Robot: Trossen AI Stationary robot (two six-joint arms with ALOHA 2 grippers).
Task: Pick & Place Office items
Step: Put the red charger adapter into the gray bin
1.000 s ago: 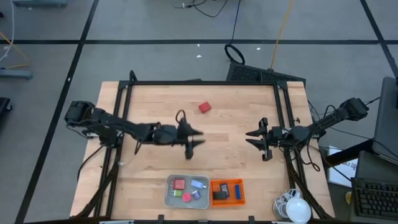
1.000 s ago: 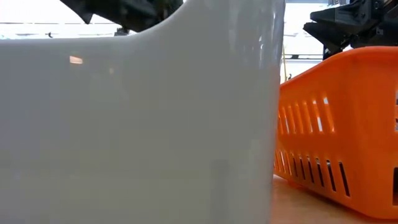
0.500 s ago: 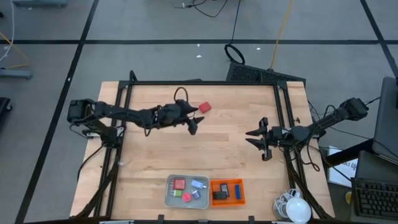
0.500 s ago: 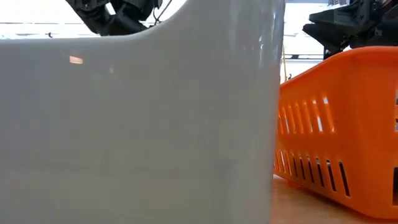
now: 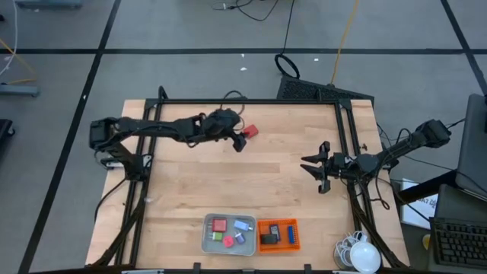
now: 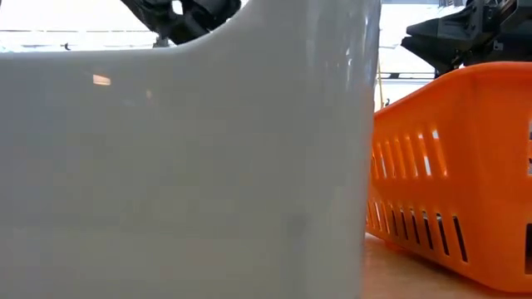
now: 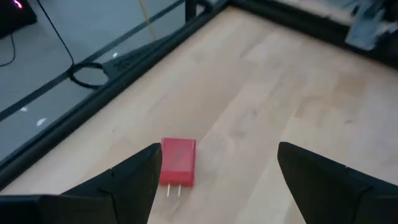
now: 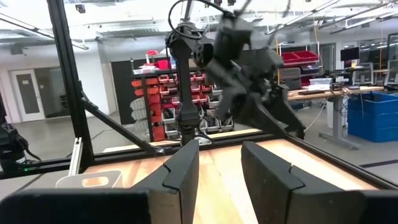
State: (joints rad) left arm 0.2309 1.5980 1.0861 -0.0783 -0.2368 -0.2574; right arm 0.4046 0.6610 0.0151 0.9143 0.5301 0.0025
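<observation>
A red block [image 5: 250, 132] with two metal prongs lies flat on the far half of the desk [image 5: 281, 190], near the back edge and about midway between left and right. In the left wrist view the red block [image 7: 178, 161] has its long axis running toward the camera, prongs pointing at the left gripper. The left gripper [image 5: 240, 141] hangs well above the desk, still short of the block, its fingers [image 7: 124, 180] spread wide and holding nothing, one of them lined up with the block's side in the wrist view. Bare wood stretches around the block on all sides, with the black frame rail behind it. At the desk's near edge, a grey tray [image 5: 207, 235] holds red, pink, green and blue pieces, and an orange mesh basket [image 5: 296, 234] beside it holds dark and blue items. The right gripper [image 5: 320, 169] waits over the right side of the desk, its fingers nearly together and empty.
</observation>
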